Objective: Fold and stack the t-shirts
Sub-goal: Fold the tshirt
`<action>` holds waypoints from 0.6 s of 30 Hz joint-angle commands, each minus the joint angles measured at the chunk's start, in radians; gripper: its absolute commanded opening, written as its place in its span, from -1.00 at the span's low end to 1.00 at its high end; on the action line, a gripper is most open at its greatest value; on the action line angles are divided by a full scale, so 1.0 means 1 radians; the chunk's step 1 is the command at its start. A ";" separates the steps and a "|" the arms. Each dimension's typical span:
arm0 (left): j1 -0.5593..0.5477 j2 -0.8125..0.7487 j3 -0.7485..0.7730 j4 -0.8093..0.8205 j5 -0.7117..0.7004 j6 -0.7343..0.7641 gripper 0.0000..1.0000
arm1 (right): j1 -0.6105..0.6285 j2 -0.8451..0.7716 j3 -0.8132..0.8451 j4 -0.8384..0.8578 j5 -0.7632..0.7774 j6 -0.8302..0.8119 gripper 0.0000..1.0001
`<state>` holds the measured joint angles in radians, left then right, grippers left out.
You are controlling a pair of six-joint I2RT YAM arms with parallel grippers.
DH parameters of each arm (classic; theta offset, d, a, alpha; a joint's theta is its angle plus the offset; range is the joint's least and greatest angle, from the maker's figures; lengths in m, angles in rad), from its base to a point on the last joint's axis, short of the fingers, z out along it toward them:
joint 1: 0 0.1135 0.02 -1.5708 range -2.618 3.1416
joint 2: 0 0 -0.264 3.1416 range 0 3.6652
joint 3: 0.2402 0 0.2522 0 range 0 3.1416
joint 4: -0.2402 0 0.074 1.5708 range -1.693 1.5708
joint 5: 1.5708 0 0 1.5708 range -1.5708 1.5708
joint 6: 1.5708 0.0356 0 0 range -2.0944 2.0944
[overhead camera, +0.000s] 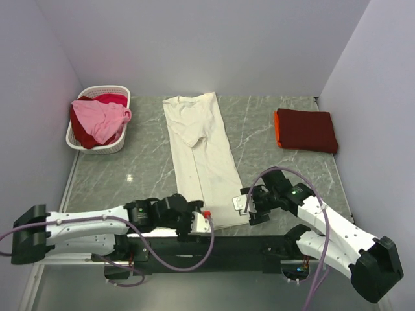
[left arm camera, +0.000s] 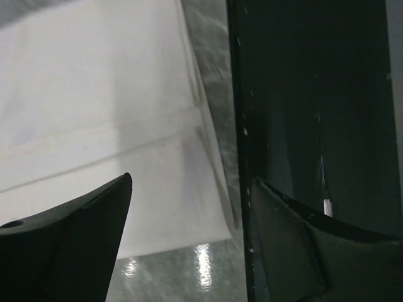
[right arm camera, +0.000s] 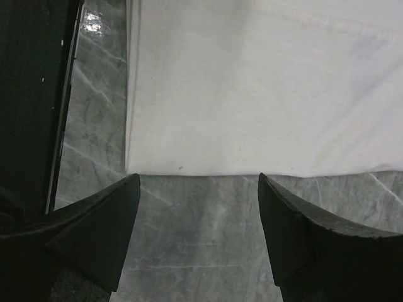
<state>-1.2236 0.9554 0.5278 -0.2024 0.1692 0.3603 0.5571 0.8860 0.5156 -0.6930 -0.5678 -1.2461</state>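
Your left jaws and right jaws both stood apart, holding nothing, at the near hem of the cream-white t-shirt (overhead camera: 198, 152), a long strip lying on the counter (overhead camera: 259, 133). The dark red t-shirt (overhead camera: 307, 129) lay folded at far right; the pink t-shirt (overhead camera: 97, 120) filled the basket (overhead camera: 98, 148) at far left.

A: How many t-shirts?
B: Five that I can count. One cream-white t-shirt (overhead camera: 198, 155) on the surface (overhead camera: 259, 116), two dark red t-shirts (overhead camera: 308, 129), one pink t-shirt (overhead camera: 97, 120) and one red t-shirt (overhead camera: 111, 98).
A: Nothing more?
B: One orange edge (overhead camera: 277, 128) shows beside the folded dark red one. Whether it is a sixth shirt, I can't tell.
A: Baskets?
B: One basket (overhead camera: 120, 146).
A: Tools?
B: Two, the left tool (left arm camera: 192, 182) and the right tool (right arm camera: 198, 177).
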 commanded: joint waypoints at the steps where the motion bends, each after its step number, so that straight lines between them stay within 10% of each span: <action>1: -0.054 0.057 -0.028 0.003 -0.109 0.049 0.61 | 0.000 0.014 0.017 -0.017 -0.027 -0.002 0.62; 18: -0.096 0.229 -0.100 0.113 -0.166 0.063 0.03 | 0.217 0.096 -0.060 0.213 0.046 0.123 0.53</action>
<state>-1.3193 1.1839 0.4397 -0.1314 0.0368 0.4019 0.7567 0.9806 0.4721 -0.5468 -0.5465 -1.1439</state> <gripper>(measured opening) 0.538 0.767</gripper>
